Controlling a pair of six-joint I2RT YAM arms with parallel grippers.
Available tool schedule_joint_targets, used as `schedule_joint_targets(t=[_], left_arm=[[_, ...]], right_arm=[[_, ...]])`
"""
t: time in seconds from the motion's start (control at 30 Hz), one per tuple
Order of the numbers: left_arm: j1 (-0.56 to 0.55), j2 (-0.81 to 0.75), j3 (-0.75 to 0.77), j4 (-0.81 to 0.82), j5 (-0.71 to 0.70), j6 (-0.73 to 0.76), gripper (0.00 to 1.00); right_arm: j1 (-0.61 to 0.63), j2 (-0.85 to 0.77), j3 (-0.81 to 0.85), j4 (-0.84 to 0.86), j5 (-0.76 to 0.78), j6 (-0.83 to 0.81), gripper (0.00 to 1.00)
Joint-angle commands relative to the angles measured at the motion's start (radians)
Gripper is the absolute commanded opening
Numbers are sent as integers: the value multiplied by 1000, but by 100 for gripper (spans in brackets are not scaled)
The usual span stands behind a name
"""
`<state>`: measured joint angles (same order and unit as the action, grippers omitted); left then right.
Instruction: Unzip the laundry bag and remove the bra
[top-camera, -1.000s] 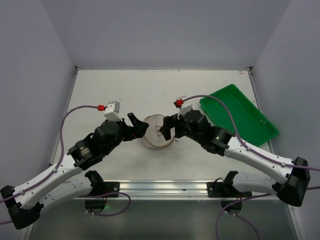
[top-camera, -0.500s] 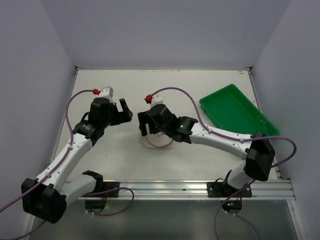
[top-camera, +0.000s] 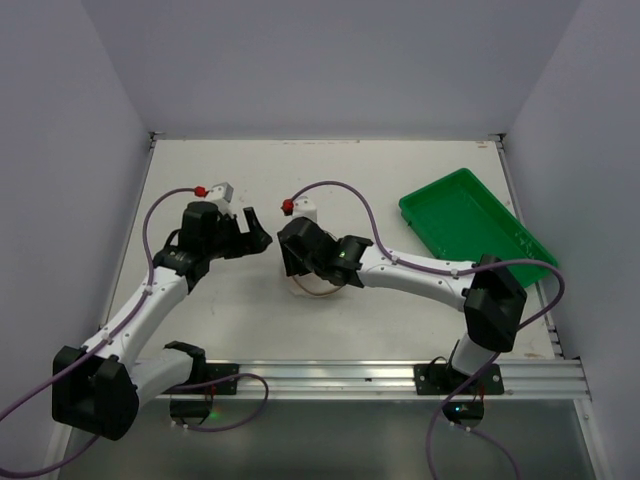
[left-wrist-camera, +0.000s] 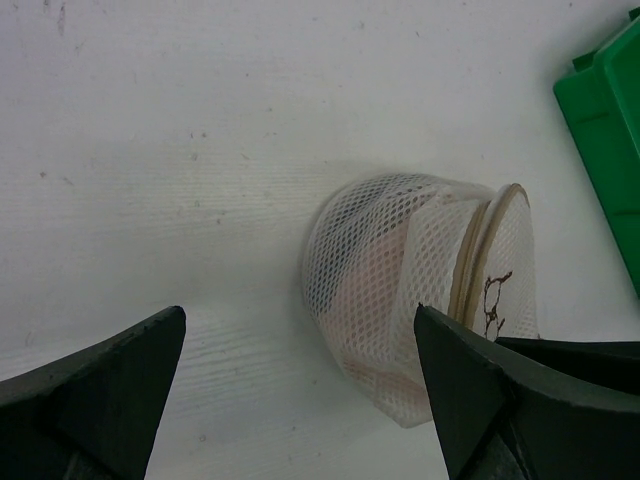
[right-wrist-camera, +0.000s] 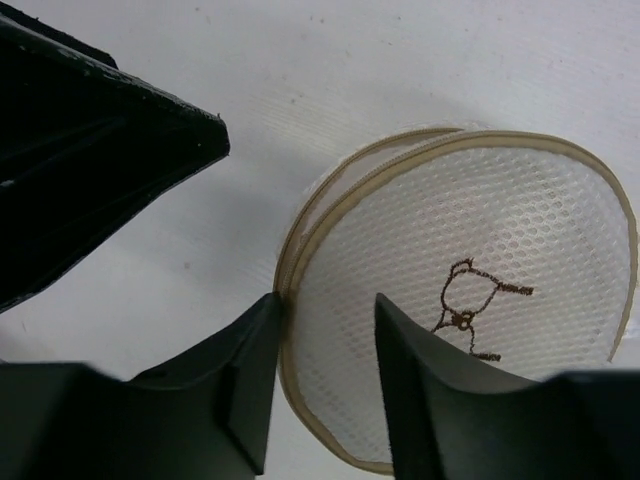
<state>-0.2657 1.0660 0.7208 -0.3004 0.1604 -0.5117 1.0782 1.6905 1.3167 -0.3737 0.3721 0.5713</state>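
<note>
Right gripper (right-wrist-camera: 325, 345) sits over laundry bag (right-wrist-camera: 470, 330), fingers straddling its tan rim, not visibly clamped. Left gripper (left-wrist-camera: 300, 370) is spread wide, bag just ahead between the fingers, untouched. Pinkish bra (left-wrist-camera: 375, 285) shows through mesh.

The laundry bag (left-wrist-camera: 400, 290) looks like soft white mesh cloth.

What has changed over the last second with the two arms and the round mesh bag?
The right hand swung left across the bag and now straddles its tan rim. The left hand moved down and to the left, open and clear of the bag. The bag kept its spot, and the green tray stayed put.
</note>
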Motion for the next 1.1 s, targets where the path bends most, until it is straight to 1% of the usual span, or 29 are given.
schedule_joint_targets(t=[0.0, 0.03, 0.07, 0.17, 0.2, 0.27, 0.3, 0.5, 0.63, 0.8, 0.87, 0.97, 1.07], left_arm=[[8, 5, 2, 55, 60, 15, 100], [8, 12, 3, 60, 74, 15, 100], [8, 17, 3, 61, 82, 15, 100], [8, 37, 3, 63, 114, 13, 100], [8, 40, 3, 63, 122, 13, 100], [8, 45, 3, 64, 139, 7, 100], [6, 45, 2, 67, 143, -1, 100], [-4, 28, -21, 106, 188, -56, 100], [-55, 17, -17, 121, 156, -83, 100], [-133, 37, 17, 126, 128, -102, 100], [-155, 51, 32, 126, 88, -103, 100], [-193, 77, 54, 118, 42, -108, 98], [-213, 107, 60, 118, -2, -110, 90]], right_arm=[[2, -2, 24, -4, 48, 25, 41], [2, -2, 21, -4, 48, 24, 36], [2, -2, 18, -2, 48, 22, 28], [2, -18, 3, 1, 47, 19, 15], [2, -34, -4, 7, 45, 18, 8], [2, -51, -22, 13, 44, 18, 1], [2, -63, -31, 19, 42, 15, 0], [0, -101, -54, 22, 54, 15, 0], [0, -152, -88, 31, 54, 30, 0], [0, -265, -151, 42, 76, 56, 0], [0, -319, -189, 42, 79, 67, 0], [0, -377, -249, 41, 85, 90, 0], [0, -454, -310, 33, 96, 117, 0]])
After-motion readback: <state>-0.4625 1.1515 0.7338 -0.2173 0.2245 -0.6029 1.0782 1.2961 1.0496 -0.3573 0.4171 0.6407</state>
